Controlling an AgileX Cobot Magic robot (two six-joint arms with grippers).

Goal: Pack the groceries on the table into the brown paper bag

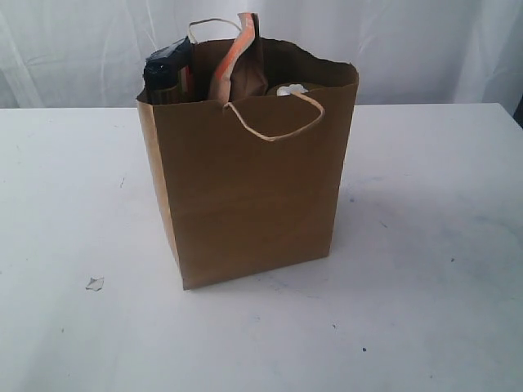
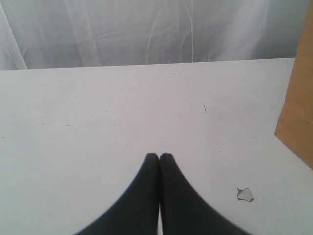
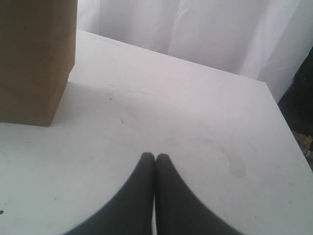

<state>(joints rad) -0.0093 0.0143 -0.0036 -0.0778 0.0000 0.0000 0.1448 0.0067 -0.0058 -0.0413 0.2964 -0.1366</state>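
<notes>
One brown paper bag (image 1: pixel 249 196) stands upright near the middle of the white worktop (image 1: pixel 441 245), its mouth open and groceries showing above the rim. At the left corner of the mouth a dark-topped item (image 1: pixel 167 67) pokes up, with a strip of yellow and red showing just below its glossy black top; what it is cannot be told. Beside it, toward the centre, an orange-and-white packet (image 1: pixel 235 57) leans upright and reaches higher than anything else in the bag, with a brown pouch (image 1: pixel 249 82) just behind it. Further right, low inside the mouth, a pale round top (image 1: pixel 288 90) is barely visible. One cord handle (image 1: pixel 278 126) droops over the front wall; the other (image 1: pixel 204 24) arches up at the back. A small pale scrap (image 1: pixel 95 283) lies on the worktop in front of the bag and well to its left. A white curtain (image 1: pixel 425 41) hangs behind.

The left pincer (image 2: pixel 159 156) is closed, its two black fingers pressed tip to tip with nothing between them. It is held well above the worktop and points toward the curtain, with the scrap near it and the bag's side wall apart from it. The right pincer (image 3: pixel 155 156) is closed the same way, gripping nothing, and hovers over the worktop with the bag's lower corner off to one side, well clear of the fingers.
</notes>
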